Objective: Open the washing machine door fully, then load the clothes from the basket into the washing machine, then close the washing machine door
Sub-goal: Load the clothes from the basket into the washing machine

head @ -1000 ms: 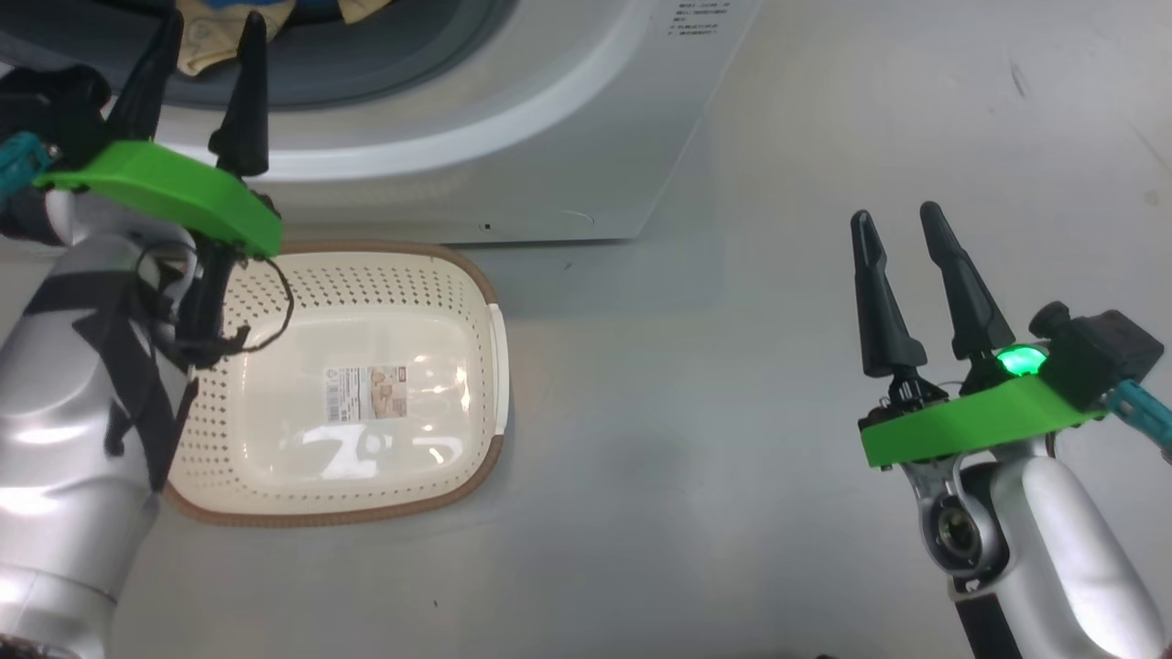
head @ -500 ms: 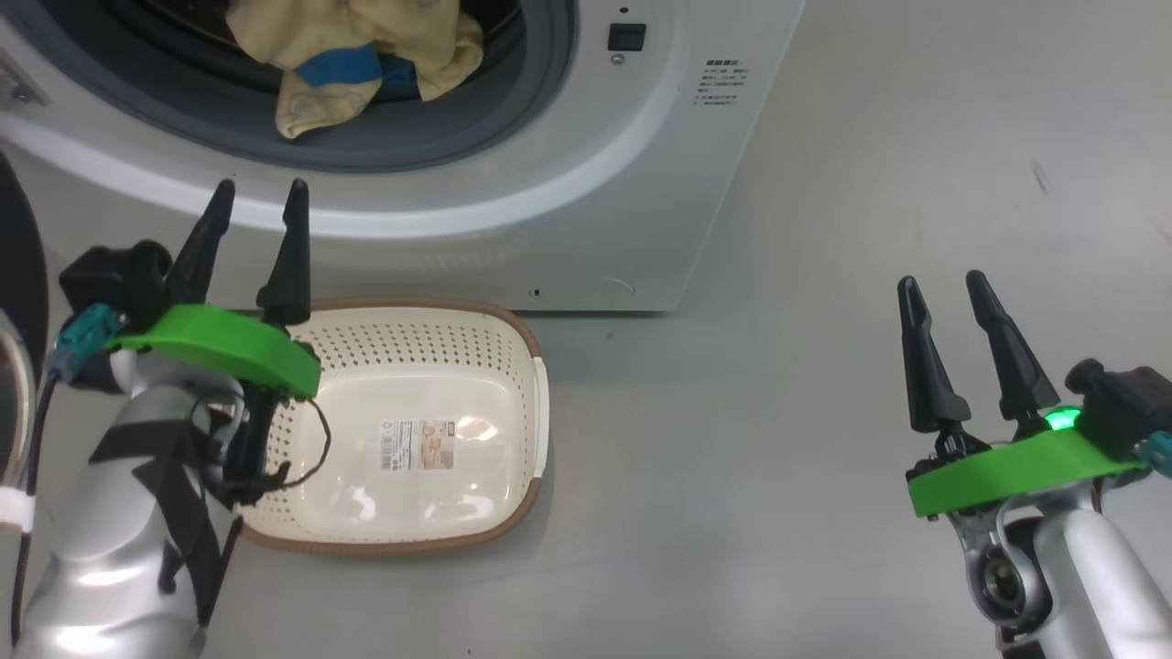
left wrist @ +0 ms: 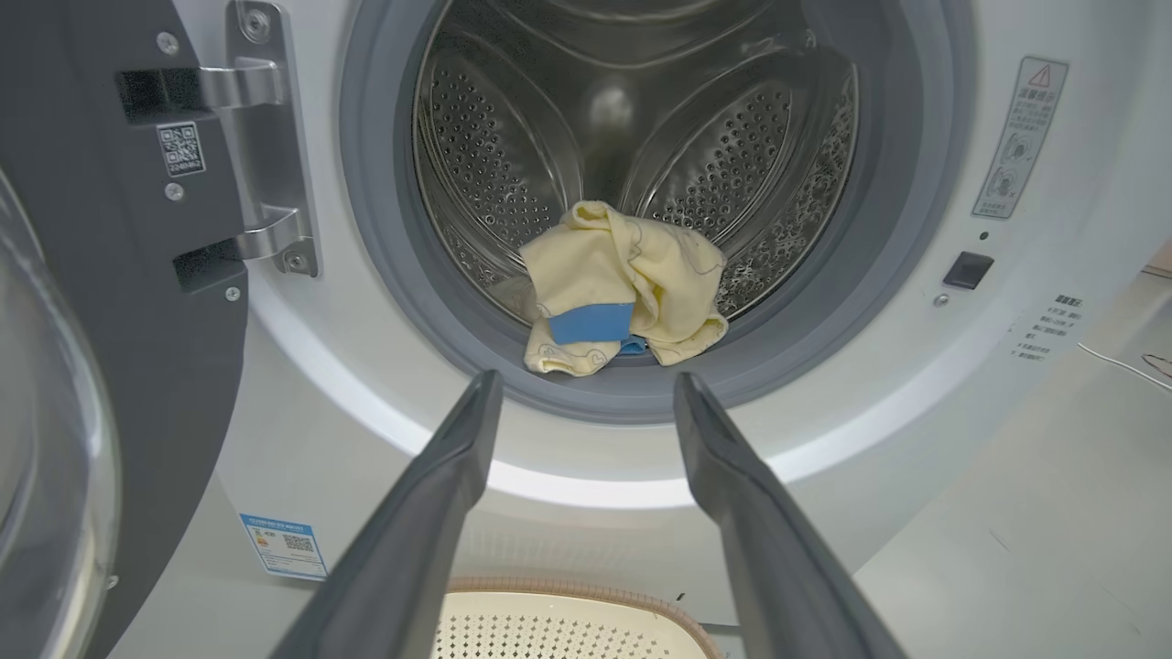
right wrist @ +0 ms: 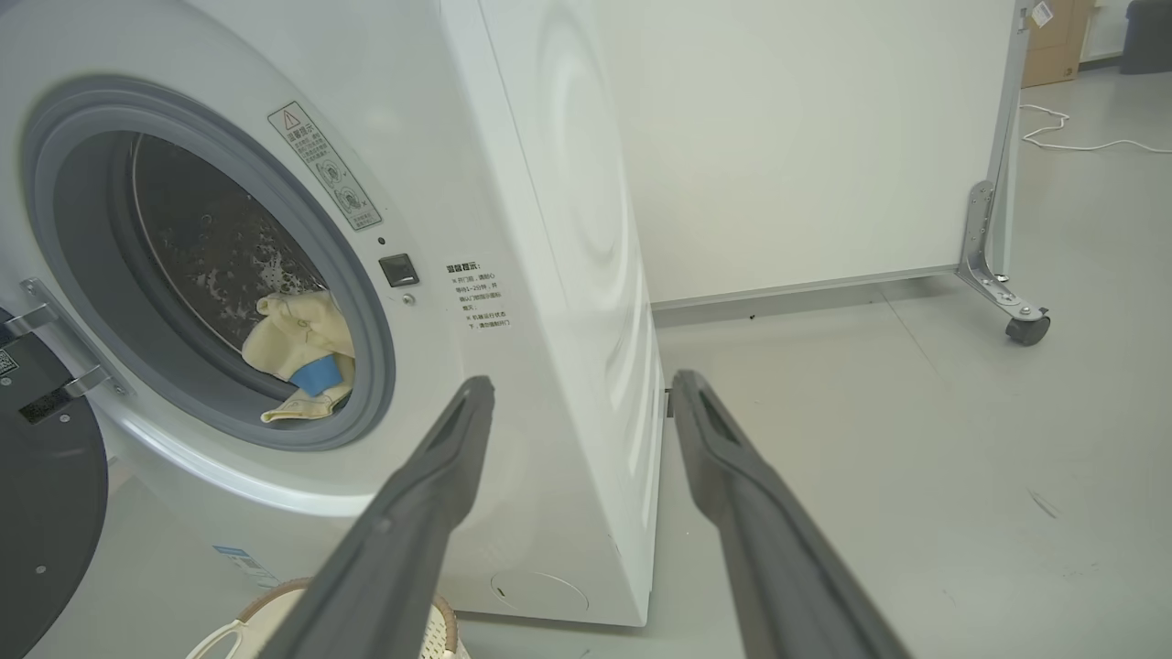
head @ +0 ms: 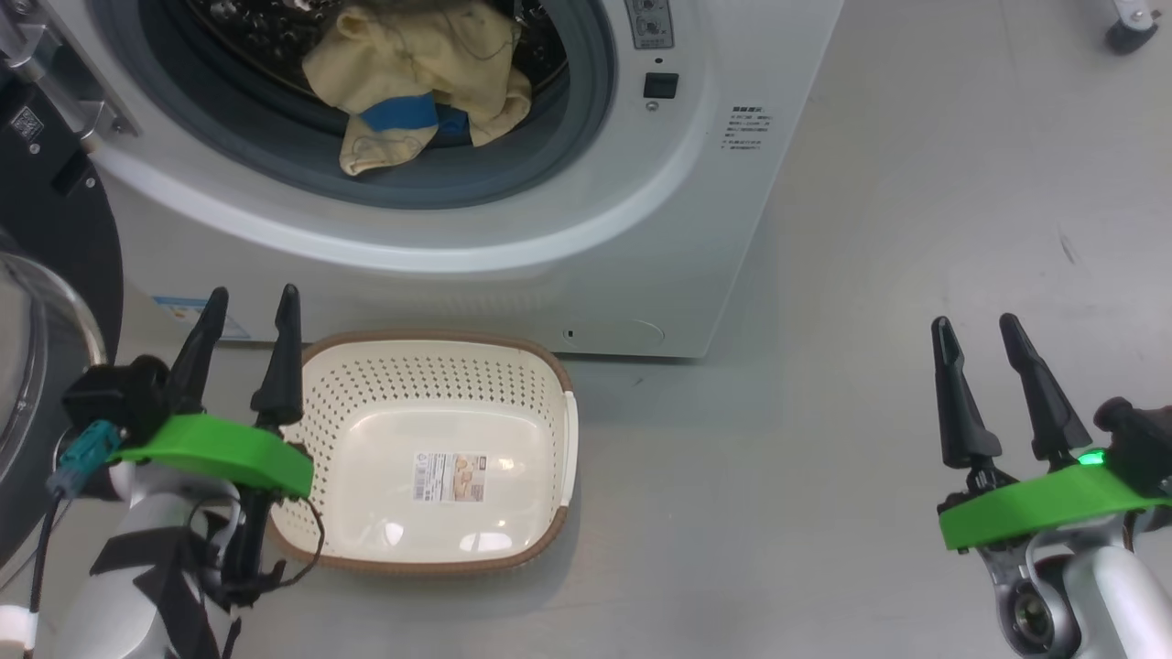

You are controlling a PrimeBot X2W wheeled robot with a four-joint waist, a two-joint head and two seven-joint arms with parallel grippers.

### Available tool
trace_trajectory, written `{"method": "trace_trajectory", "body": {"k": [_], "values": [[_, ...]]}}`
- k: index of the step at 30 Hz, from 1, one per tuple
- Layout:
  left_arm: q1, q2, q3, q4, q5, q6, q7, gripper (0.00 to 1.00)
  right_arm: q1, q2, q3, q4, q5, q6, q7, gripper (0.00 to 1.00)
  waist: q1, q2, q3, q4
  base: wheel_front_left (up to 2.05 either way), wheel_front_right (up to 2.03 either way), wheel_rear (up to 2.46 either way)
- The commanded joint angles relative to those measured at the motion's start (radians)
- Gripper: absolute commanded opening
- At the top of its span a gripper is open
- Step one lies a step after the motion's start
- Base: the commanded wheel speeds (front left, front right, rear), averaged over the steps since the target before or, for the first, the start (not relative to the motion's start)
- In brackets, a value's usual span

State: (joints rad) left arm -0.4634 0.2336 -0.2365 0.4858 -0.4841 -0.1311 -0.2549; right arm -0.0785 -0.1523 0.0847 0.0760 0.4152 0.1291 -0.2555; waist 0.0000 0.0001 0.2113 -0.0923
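The washing machine stands with its door swung open at the left; the door shows its black rim and glass bowl. Pale yellow clothes with blue trim lie at the drum's front lip, also clothes and clothes. The cream basket sits on the floor before the machine, holding no clothes. My left gripper is open beside the basket's left rim, below the drum opening. My right gripper is open over bare floor at the right.
Grey floor spreads to the right of the machine. A white partition panel on a wheeled foot stands behind. A cable lies on the floor farther back.
The head camera has tilted up, bringing the drum, clothes and door into view. My left gripper has drawn back from the drum opening to beside the basket.
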Motion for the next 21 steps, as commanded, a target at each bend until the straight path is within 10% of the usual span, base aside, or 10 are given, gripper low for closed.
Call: {"method": "trace_trajectory", "body": {"k": [1, 21], "values": [[-0.012, 0.028, 0.046, -0.037, 0.009, 0.000, -0.007, 1.00, -0.002, -0.025, 0.008, -0.030, 0.007, 0.002, -0.006, 1.00, 0.0000, -0.0001, -0.006, 0.005, 0.00, 0.00, 0.00], [0.234, 0.025, 0.148, -0.194, 0.062, 0.000, -0.007, 1.00, 0.069, -0.037, -0.026, -0.040, 0.010, 0.002, -0.006, 1.00, 0.0000, -0.0001, -0.068, 0.005, 0.00, 0.00, 0.00]]}}
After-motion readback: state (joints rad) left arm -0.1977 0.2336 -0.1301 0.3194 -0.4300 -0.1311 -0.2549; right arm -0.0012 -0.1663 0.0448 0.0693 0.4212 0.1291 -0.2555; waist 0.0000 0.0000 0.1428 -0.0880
